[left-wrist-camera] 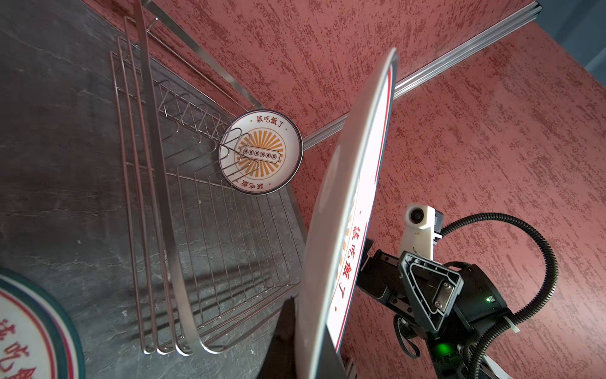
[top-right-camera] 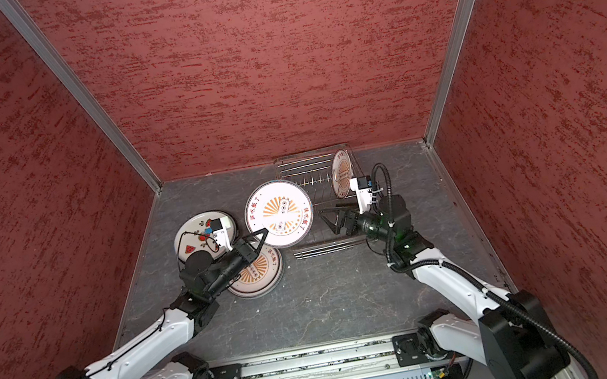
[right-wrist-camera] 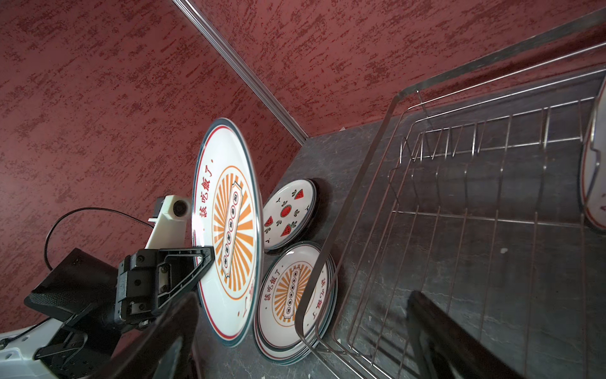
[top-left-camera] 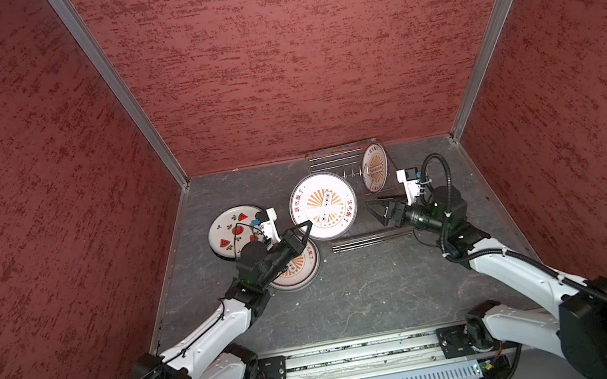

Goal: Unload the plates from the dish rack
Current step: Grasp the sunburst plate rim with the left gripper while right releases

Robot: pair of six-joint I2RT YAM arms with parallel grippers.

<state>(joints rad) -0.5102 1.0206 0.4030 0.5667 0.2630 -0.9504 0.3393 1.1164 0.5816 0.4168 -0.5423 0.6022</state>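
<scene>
Sunburst plate [top-left-camera: 322, 206] hangs by its near rim alone in the clamped left gripper [top-left-camera: 307, 225] — right gripper [top-left-camera: 375, 211] wide open, empty — and could slip onto the near stack [top-left-camera: 296, 272].

Dark grey, marble-veined desk [top-left-camera: 355, 299], walled in red on 3 sides. Lying directly on it: 1 wire dish rack [top-left-camera: 366, 242] toward the far wall, right of centre; a watermelon-print plate [top-left-camera: 226, 229] at left; a stack of sunburst-print plates [top-left-camera: 299, 273] just beside it, nearer the front edge.
</scene>
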